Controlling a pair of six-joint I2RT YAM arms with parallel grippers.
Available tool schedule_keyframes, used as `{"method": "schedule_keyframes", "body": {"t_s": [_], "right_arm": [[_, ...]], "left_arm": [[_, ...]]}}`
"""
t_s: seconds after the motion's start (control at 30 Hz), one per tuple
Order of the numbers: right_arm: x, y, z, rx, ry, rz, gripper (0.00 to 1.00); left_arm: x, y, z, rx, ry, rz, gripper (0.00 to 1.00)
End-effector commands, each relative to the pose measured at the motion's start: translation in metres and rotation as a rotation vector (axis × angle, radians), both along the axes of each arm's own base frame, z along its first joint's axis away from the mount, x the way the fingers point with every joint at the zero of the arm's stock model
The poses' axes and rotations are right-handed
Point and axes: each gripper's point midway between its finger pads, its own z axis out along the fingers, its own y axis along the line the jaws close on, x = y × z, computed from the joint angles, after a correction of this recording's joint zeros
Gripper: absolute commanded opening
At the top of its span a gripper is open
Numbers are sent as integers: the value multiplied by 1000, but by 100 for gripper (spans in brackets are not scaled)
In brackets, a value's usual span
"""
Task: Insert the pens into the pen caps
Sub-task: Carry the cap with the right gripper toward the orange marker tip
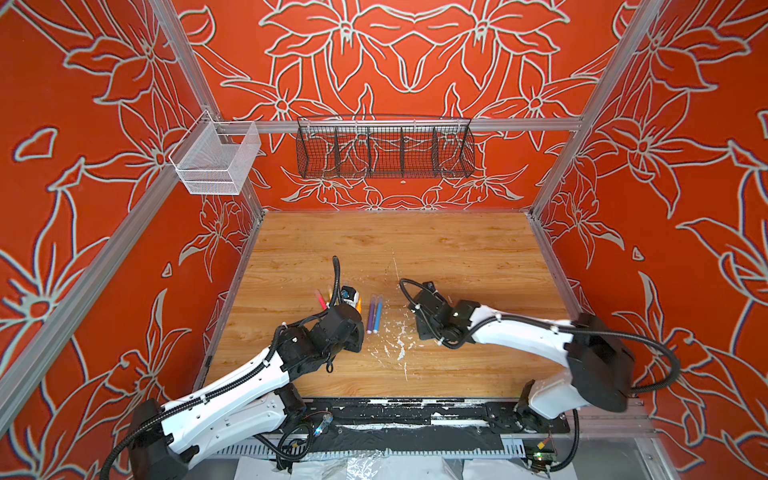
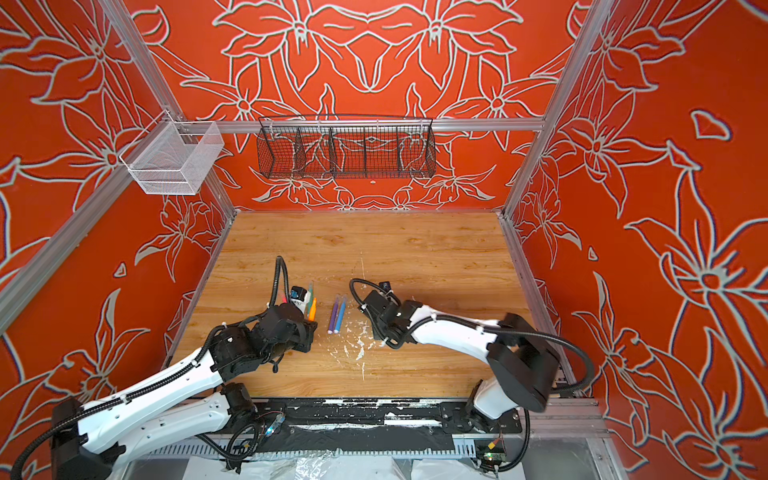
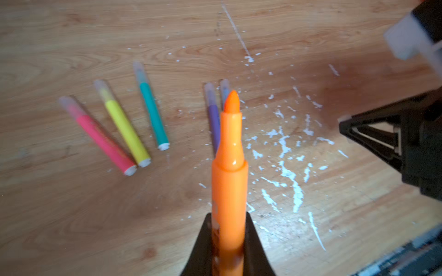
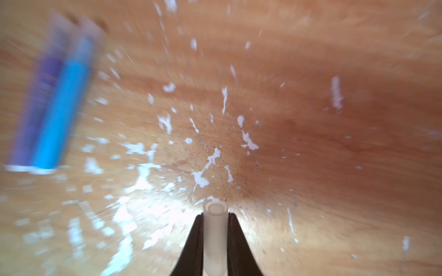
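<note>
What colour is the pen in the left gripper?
Orange. The pen, tip uncapped, shows best in the left wrist view.

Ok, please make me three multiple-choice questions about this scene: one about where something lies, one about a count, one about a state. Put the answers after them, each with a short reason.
1. How does the purple pen lie?
A. side by side with the blue pen
B. crosswise on top of it
C. standing upright, apart from it

2. How many capped pens lie on the table?
A. two
B. three
C. five

3. What is the state of the right gripper?
A. open and empty
B. shut on a clear cap
C. shut on nothing

Answers:
1 A: both top views show the two lying parallel, close together.
2 C: the left wrist view shows the pink pen, yellow pen and green pen plus the purple and blue ones, each capped.
3 B: the right wrist view shows the cap between its closed jaws.
</note>
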Motion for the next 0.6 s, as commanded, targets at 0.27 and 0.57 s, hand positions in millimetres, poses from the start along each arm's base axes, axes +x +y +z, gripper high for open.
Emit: {"method": "schedule_keyframes", "body": {"t_s": [0.27, 0.57], "right_arm": [[7, -17, 151, 487, -407, -89, 11], [3, 0, 188, 780, -468, -78, 11]], "left_arm": [[-35, -103, 36, -232, -46, -324, 0], [-34, -135, 46, -329, -70, -340, 0]]}}
